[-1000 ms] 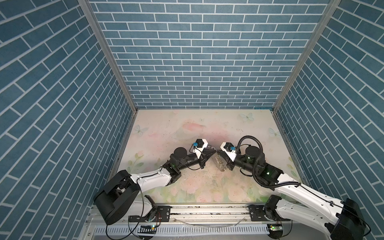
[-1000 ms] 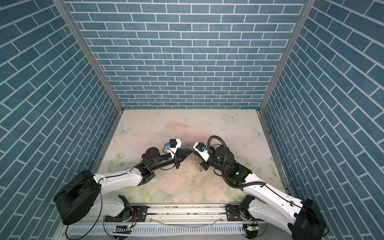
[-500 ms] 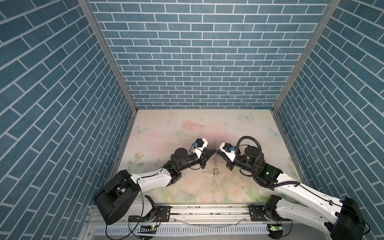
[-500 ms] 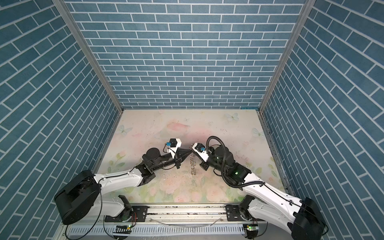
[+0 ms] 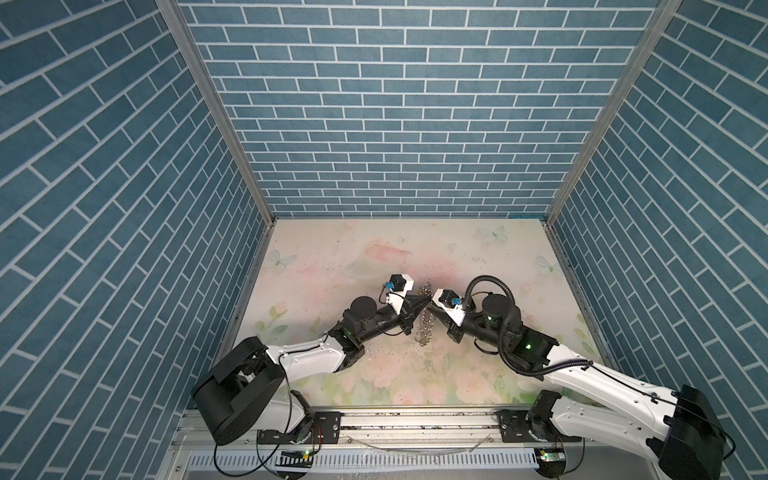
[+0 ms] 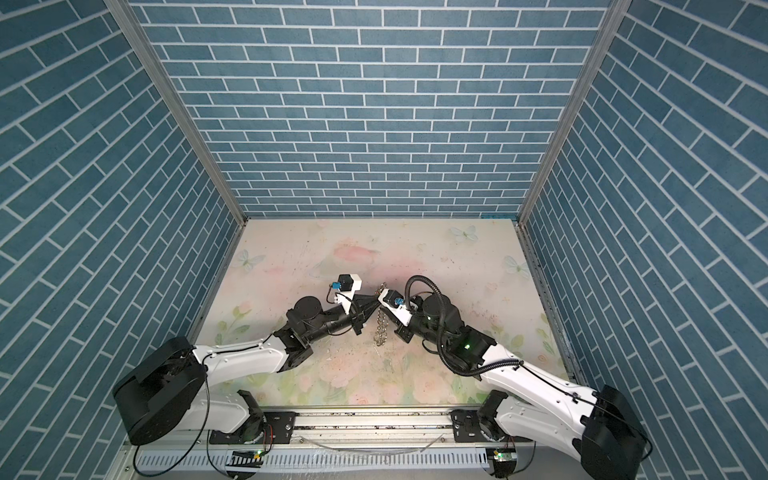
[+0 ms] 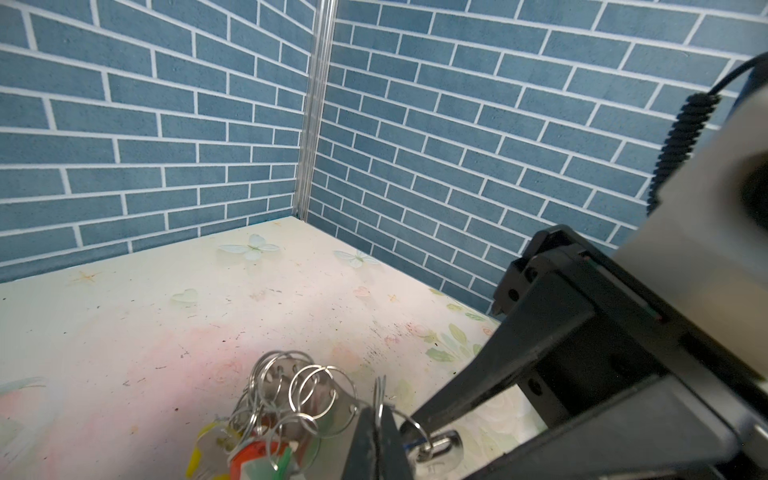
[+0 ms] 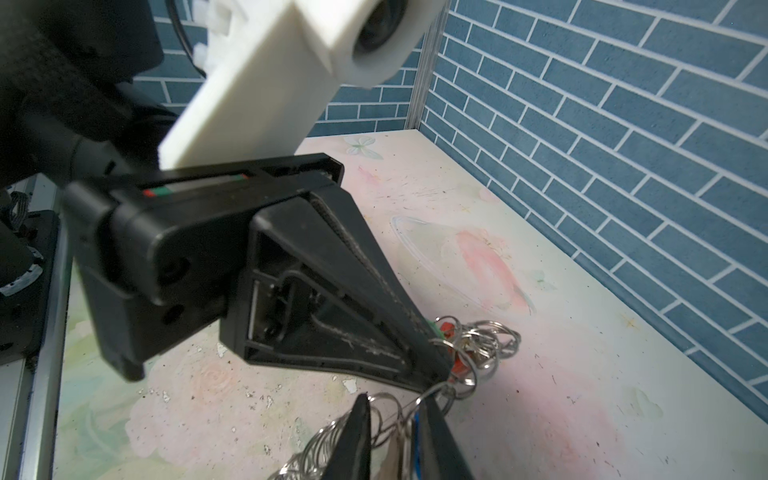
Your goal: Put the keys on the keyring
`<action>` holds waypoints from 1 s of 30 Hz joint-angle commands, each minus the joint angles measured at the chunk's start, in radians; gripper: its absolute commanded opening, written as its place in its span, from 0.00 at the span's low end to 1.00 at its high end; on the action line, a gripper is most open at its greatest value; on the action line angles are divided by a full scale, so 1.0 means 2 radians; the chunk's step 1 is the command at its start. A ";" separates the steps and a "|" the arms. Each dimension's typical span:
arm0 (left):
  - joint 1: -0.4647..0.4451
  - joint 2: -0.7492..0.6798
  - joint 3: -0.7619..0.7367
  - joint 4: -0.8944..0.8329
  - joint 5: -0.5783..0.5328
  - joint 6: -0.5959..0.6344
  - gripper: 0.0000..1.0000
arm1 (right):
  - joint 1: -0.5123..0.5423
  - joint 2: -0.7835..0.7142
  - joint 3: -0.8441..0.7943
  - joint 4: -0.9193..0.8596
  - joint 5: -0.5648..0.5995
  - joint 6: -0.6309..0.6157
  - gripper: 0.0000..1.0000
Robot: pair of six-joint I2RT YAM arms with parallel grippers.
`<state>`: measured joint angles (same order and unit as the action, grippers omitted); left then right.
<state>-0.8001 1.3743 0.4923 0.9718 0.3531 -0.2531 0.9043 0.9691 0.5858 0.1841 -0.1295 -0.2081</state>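
The keyring (image 5: pixel 424 322) hangs as a narrow bunch of silver split rings between the two gripper tips in both top views (image 6: pixel 381 328). My left gripper (image 7: pixel 379 409) is shut on its thin wire. Keys (image 7: pixel 253 455) with red, green and yellow tags dangle under the rings beside it. My right gripper (image 8: pixel 395 405) meets it tip to tip (image 5: pixel 432 296). Its jaws stand slightly apart, with a ring and a blue-tagged key (image 8: pixel 417 434) between them. That key's metal head (image 7: pixel 440 444) shows below the right finger in the left wrist view.
The floral table (image 5: pixel 374 257) is walled by blue brick panels (image 5: pixel 395 124) at the back and both sides. A metal rail (image 5: pixel 374 428) runs along the front edge under both arm bases. Small flecks of debris (image 5: pixel 386 361) lie in front of the grippers.
The keyring still hangs down in a narrow bunch. The right gripper's jaws have parted a little.
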 commanded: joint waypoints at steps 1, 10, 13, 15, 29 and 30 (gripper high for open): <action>0.000 -0.017 0.005 0.038 -0.003 0.024 0.00 | 0.009 -0.040 0.000 -0.042 0.001 -0.008 0.27; 0.005 -0.009 -0.008 0.077 0.073 0.037 0.00 | -0.048 -0.106 0.019 -0.110 -0.051 0.029 0.27; 0.005 -0.005 -0.010 0.093 0.106 0.041 0.00 | -0.098 -0.107 0.024 -0.104 -0.124 0.065 0.23; 0.006 -0.003 -0.013 0.101 0.128 0.044 0.00 | -0.115 -0.102 0.031 -0.108 -0.165 0.073 0.21; 0.006 -0.005 -0.014 0.100 0.177 0.052 0.00 | -0.121 -0.074 0.039 -0.114 -0.267 0.068 0.14; 0.006 -0.006 -0.014 0.100 0.178 0.052 0.00 | -0.122 -0.074 0.039 -0.114 -0.265 0.067 0.13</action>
<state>-0.7921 1.3678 0.4660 1.0988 0.6731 -0.1600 0.6643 0.8215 0.6304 -0.0410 -0.6342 -0.0898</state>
